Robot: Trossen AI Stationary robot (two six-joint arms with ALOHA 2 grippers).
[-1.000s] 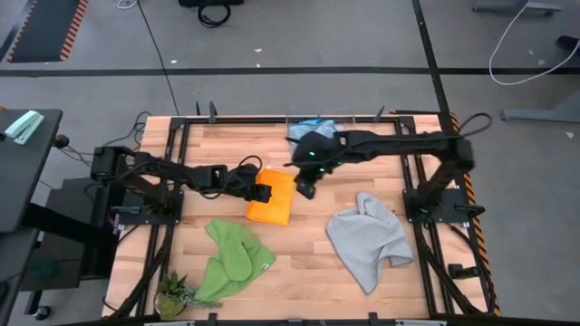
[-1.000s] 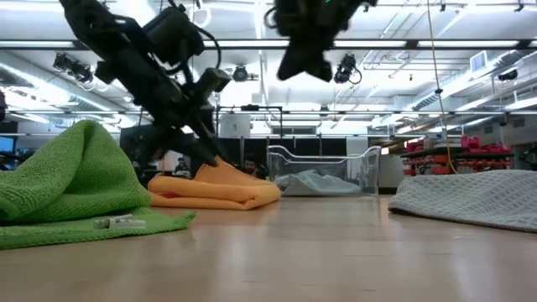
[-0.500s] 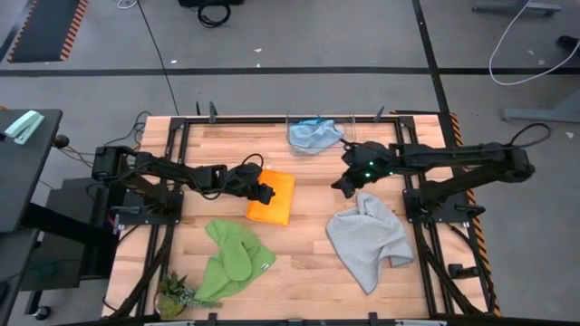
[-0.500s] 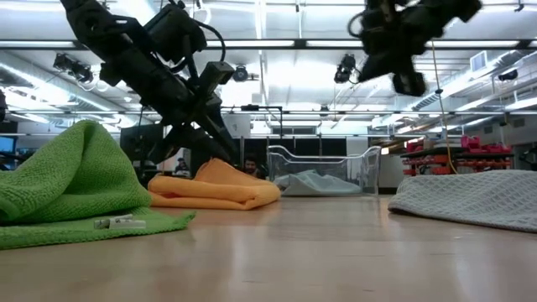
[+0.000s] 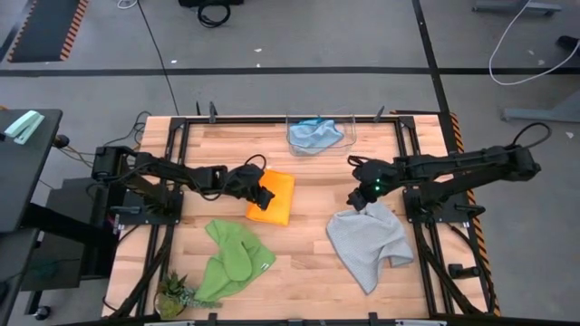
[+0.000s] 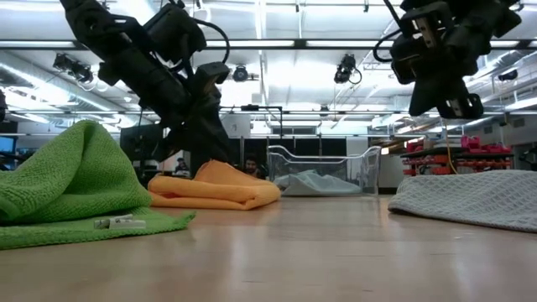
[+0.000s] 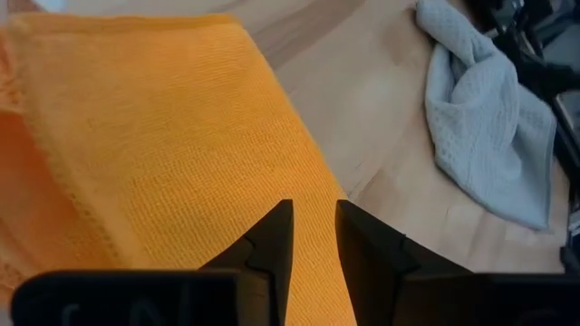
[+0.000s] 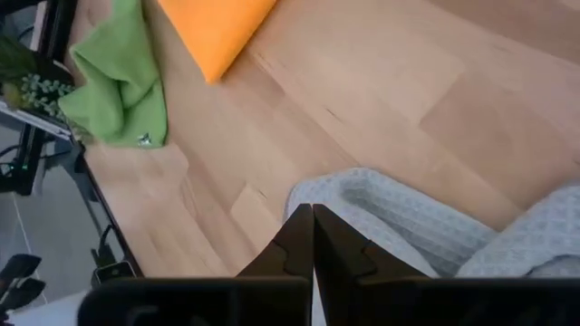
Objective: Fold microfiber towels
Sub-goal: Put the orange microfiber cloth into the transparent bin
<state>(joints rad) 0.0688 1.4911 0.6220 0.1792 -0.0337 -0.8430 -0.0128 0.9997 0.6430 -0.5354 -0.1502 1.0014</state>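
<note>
a pale butcher-block table [image 5: 299,263] in a dark metal frame stands on a grey workshop floor, with ceiling lights and shelving visible beyond it in the low view

taking the table as a clock seen from above, the orange towel [image 5: 275,196] lies just left of centre, a neat flat rectangle with squared edges and a fine knitted weave; it looks already folded. the left gripper [image 5: 263,193] sits over that towel's middle, its fingers a narrow gap apart and nothing visibly caught between them in the wrist view, so my guess is it is hovering above the towel rather than carrying it

the grey towel [image 5: 369,240] lies crumpled toward 4 o'clock, a waffle-textured cloth with a corner bunched up, plainly unfolded. the right gripper [image 5: 361,200] hangs just above its 12 o'clock corner with fingers pressed together and empty, probably lining up to take that corner next

the green towel [image 5: 234,258] is a rumpled loopy heap at 7 o'clock, a small tag showing on it. the light blue towel [image 5: 314,134] rests slack inside a clear bin [image 5: 347,121] at 12 o'clock, likely where finished or waiting cloths go. a small potted plant [image 5: 172,297] sits at the 7 o'clock corner
</note>
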